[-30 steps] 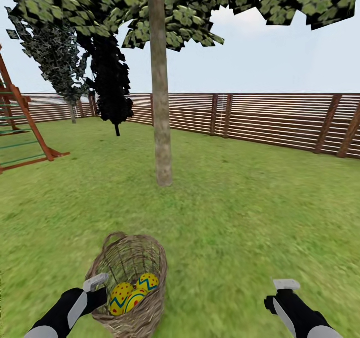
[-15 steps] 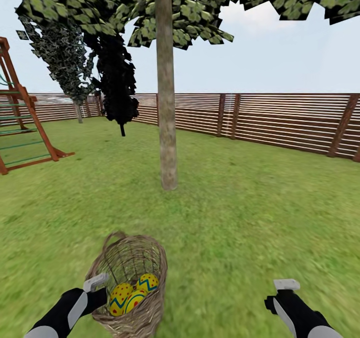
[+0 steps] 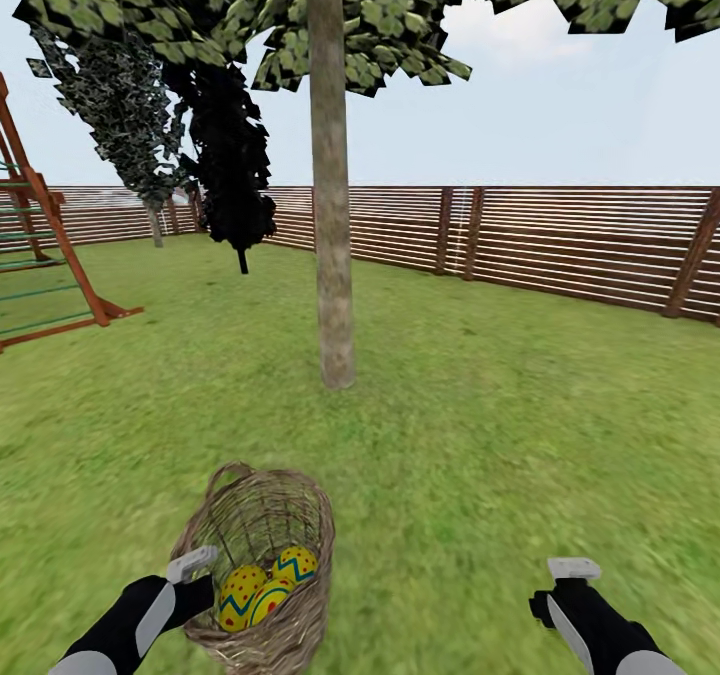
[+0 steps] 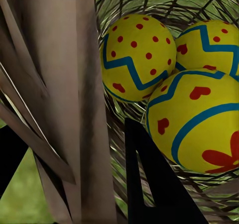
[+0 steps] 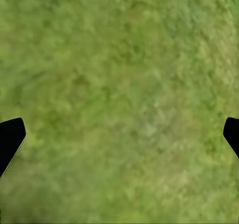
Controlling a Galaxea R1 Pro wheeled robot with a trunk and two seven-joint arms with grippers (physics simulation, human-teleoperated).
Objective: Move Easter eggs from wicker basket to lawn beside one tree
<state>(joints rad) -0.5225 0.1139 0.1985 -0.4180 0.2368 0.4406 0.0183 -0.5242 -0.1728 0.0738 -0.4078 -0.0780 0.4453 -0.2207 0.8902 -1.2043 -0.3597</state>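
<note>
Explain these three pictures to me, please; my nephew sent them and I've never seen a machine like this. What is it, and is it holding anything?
It is a simulated two-armed wheeled robot in a fenced garden. The wide picture comes from a camera on its head; the dark sleeves at the bottom are its arms.

The left pincer grips the rim of the wicker basket, which sits tilted in its hold with three Easter eggs inside. The close-up of the eggs comes from the left wrist camera.

The right pincer is open and empty; its wrist camera looks down at the lawn, with dark fingertips at the edges.

Ahead stands a pale-trunked tree, with a wooden playset at the left.
</note>
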